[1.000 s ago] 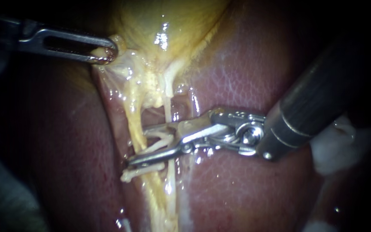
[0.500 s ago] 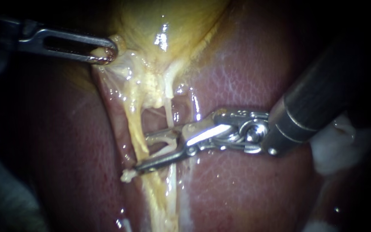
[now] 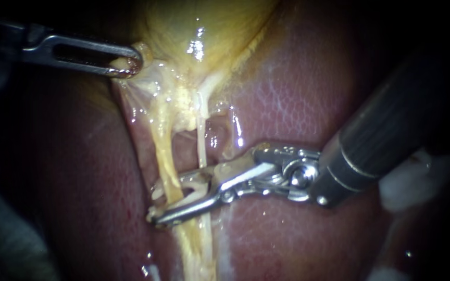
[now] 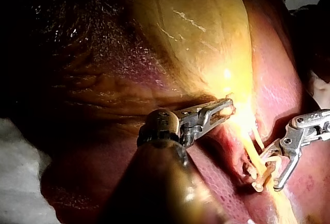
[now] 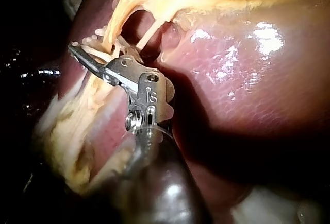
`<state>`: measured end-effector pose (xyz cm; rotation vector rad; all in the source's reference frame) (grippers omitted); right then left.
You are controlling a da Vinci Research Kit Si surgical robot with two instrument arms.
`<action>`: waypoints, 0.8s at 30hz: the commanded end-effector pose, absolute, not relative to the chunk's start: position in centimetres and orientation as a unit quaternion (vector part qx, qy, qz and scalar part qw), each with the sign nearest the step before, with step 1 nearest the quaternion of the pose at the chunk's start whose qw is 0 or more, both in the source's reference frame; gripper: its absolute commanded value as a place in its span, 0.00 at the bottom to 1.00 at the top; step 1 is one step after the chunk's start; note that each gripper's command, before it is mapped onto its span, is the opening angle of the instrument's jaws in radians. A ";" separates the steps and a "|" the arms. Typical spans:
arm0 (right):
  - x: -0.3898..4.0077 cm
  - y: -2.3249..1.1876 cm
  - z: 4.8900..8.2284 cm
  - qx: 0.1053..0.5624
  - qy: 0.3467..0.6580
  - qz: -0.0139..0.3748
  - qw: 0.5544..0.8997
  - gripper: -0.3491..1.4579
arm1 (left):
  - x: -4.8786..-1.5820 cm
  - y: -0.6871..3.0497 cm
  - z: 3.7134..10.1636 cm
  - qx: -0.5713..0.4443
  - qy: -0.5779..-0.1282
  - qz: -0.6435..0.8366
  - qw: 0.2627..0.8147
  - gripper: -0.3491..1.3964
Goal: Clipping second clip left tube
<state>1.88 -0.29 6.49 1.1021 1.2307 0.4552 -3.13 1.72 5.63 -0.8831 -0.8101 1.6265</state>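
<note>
The left tube [image 3: 165,151], yellow, runs down from the gallbladder [image 3: 199,26]. A thinner pale right tube [image 3: 201,145] runs beside it. My right instrument [image 3: 153,205] comes in from the right, its jaws straddling the left tube and carrying a pale clip [image 3: 186,183]. One jaw lies above the tube and one below, with a narrow gap still between them. In the left wrist view the right instrument [image 4: 263,178] stands the same way round the tube. My left instrument [image 3: 126,65] is shut on tissue at the gallbladder's neck and holds it up and to the left.
Pink liver [image 3: 287,93] lies on both sides of the tubes. A white wad of gauze [image 3: 407,182] sits behind the right instrument's shaft. A window of bare tissue shows between the two tubes above the jaws.
The right instrument drew back to the right, then slid left again. Its jaws now reach across the left tube, with the tube between them. The left instrument has held still.
</note>
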 end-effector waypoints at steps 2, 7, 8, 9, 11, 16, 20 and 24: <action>1.88 -0.29 6.50 0.492 0.551 0.195 0.646 0.46 | -3.13 1.72 5.63 -0.370 -0.340 0.682 0.532 0.00; 1.86 -0.28 6.50 0.513 0.570 0.176 0.617 0.46 | -3.14 1.72 5.64 -0.370 -0.340 0.682 0.532 0.00; 1.85 -0.29 6.50 0.518 0.575 0.172 0.610 0.46 | -3.14 1.72 5.64 -0.370 -0.340 0.682 0.532 0.00; 1.83 -0.29 6.49 0.522 0.578 0.169 0.605 0.46 | -3.14 1.72 5.64 -0.370 -0.340 0.682 0.532 0.00; 1.81 -0.31 6.48 0.529 0.582 0.162 0.596 0.45 | -3.14 1.72 5.64 -0.370 -0.340 0.682 0.532 0.00; 1.78 -0.32 6.46 0.542 0.591 0.151 0.578 0.44 | -3.14 1.72 5.64 -0.370 -0.339 0.682 0.532 0.00; 1.76 -0.32 6.44 0.546 0.603 0.152 0.562 0.44 | -3.14 1.72 5.64 -0.370 -0.339 0.682 0.532 0.00; 1.75 -0.32 6.41 0.547 0.603 0.151 0.560 0.44 | -3.14 1.72 5.64 -0.370 -0.339 0.682 0.532 0.00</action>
